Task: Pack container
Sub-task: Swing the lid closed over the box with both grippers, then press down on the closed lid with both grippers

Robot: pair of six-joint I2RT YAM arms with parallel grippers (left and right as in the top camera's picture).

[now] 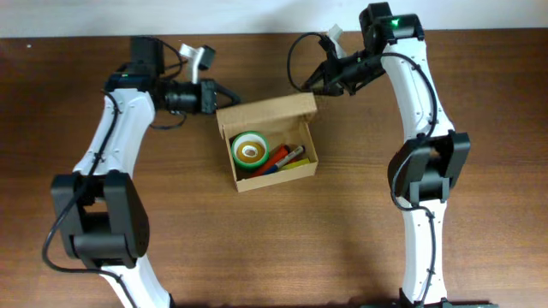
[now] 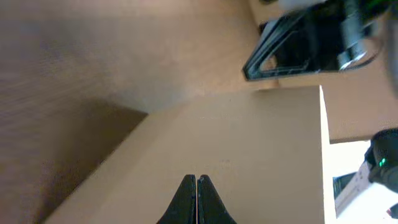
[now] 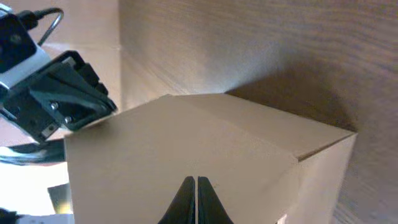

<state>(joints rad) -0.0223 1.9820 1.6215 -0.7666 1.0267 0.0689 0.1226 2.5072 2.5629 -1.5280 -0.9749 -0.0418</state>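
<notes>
Container [image 1: 265, 113], overhead: tan box is sitting mid-counter [image 1: 342, 239] with its flap lid standing up at the rear and a green tape roll [image 1: 249, 150] plus small coloured items lying inside. The left fingers [image 1: 224, 92] and right fingers [image 1: 321, 79] are moving at the flap's two rear corners, probably so that both can be pushing it down evenly. Left wrist: left fingers [image 2: 186, 202] are showing pinched together and gripping nothing, over the flap's plain face. Right wrist: right fingers [image 3: 183, 199] are likewise pressing together, empty, apparently serving as a blunt pusher.
</notes>
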